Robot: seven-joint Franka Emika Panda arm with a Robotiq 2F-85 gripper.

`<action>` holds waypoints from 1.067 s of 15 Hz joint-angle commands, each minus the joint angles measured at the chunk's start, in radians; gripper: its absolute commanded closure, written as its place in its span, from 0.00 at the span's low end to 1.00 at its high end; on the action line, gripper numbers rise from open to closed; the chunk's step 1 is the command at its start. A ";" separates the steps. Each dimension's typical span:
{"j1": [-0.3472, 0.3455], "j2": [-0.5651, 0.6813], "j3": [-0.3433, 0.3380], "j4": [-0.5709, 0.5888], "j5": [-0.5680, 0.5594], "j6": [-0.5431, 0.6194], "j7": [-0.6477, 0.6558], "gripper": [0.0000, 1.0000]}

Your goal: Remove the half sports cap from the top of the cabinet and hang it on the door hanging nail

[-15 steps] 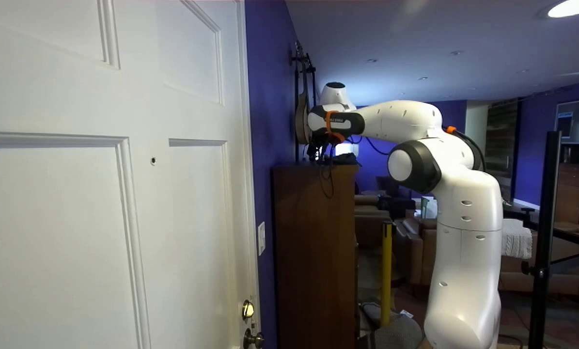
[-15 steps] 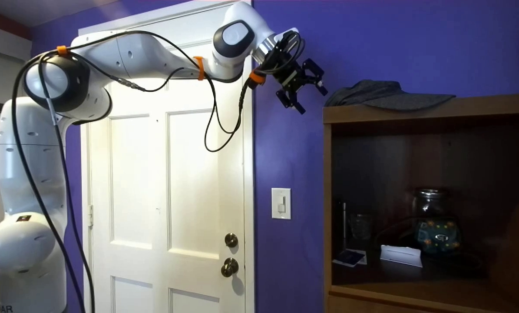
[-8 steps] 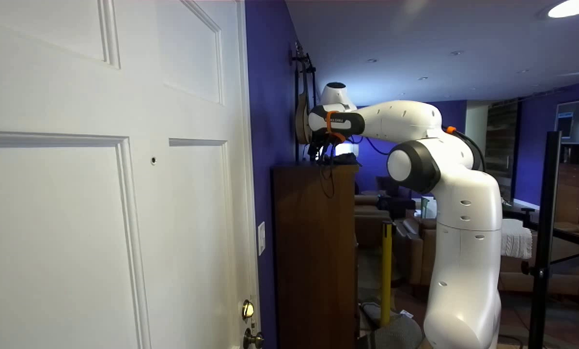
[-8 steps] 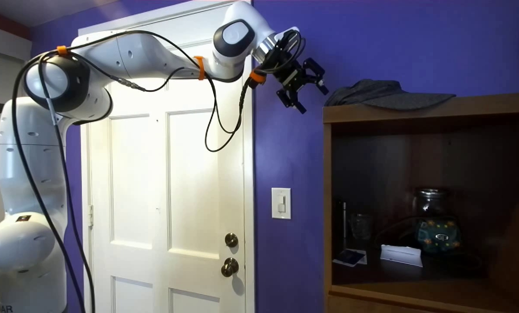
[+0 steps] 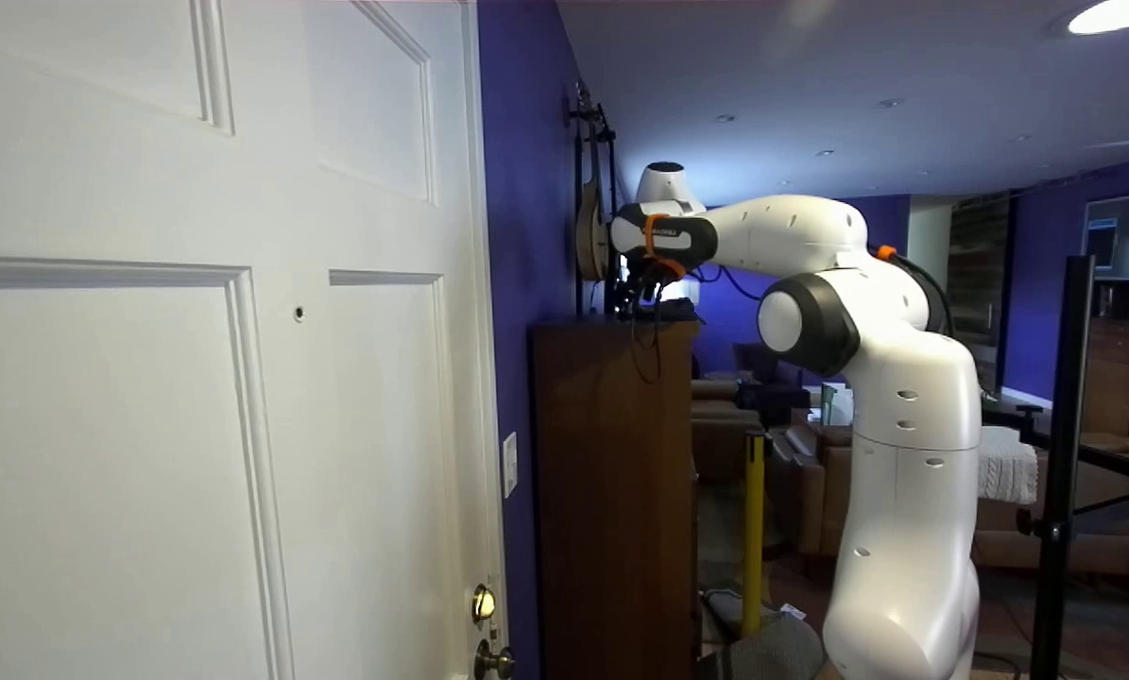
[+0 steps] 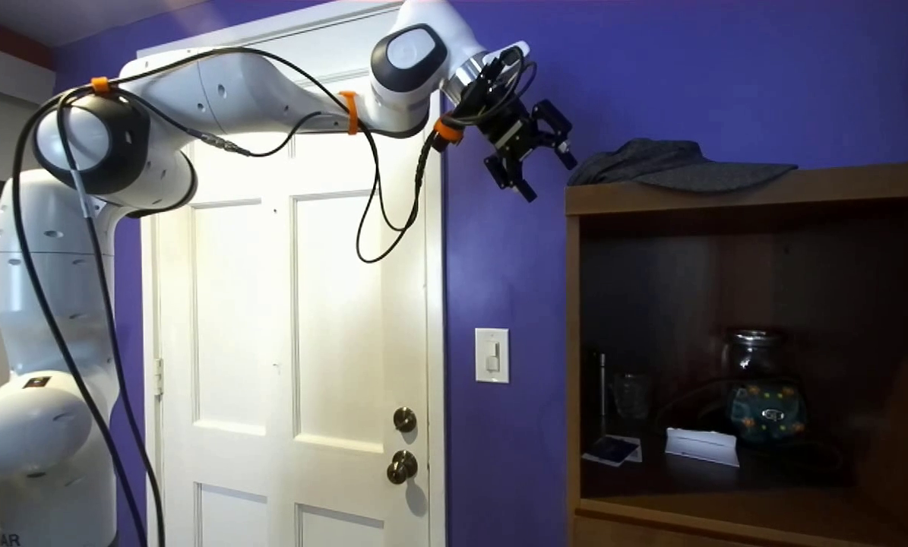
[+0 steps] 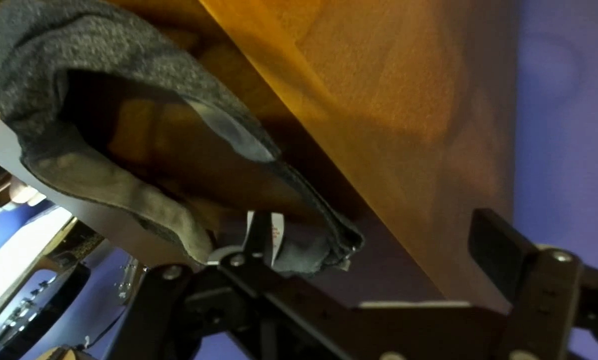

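Gray billed cap (image 6: pixel 674 165): in an exterior view, atop the wooden cabinet (image 6: pixel 864 182), bill overlapping its front edge.
Robotiq gripper (image 6: pixel 549 175): unclenched, fingers (image 6: pixel 566 157) spread apart, just beside the cap.
Cap band (image 7: pixel 103 45): in the wrist view, one finger overlaps its lower end; contact, cannot tell.
White panelled door (image 5: pixel 120 472): in an exterior view, beside the purple wall (image 5: pixel 526 170).

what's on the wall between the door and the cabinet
A white light switch on the purple wall, showing in both exterior views.
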 commanded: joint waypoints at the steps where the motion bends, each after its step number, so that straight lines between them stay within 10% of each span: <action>1: -0.025 -0.020 -0.023 -0.019 0.001 0.006 -0.005 0.00; 16: -0.066 0.059 -0.040 0.001 0.195 0.160 -0.045 0.00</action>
